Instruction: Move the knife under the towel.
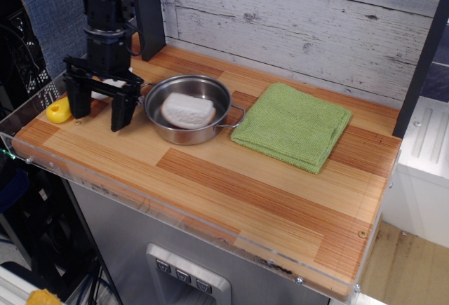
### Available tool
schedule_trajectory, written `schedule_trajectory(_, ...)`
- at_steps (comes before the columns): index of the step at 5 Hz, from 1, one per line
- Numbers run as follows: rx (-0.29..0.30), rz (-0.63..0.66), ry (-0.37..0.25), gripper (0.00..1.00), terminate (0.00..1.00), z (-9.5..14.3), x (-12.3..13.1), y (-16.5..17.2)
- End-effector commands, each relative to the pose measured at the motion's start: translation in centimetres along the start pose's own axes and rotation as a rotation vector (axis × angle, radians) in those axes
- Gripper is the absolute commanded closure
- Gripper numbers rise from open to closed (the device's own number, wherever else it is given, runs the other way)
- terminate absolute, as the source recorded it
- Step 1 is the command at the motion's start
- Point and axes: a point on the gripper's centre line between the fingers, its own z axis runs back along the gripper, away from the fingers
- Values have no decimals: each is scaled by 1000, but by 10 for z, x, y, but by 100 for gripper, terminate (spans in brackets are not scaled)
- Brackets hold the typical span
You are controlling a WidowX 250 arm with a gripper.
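No readable text, labels, brands, nos. or signs anywhere in view. Nothing printed on the counter (231, 179), wall planks, towel (293, 126) or pan (188, 117). Buttons on the grey panel (184, 275) below the near edge show cup-like icons.
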Motion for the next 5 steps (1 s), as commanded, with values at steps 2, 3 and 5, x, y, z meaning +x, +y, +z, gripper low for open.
schedule_trajectory(2,-18,7,-65,0,0,28,-7,25)
schedule_trajectory(3,-37,9,-88,0,0,32,-10,28)
schedule_trajectory(5,-46,29,-107,0,0,41,-12,38)
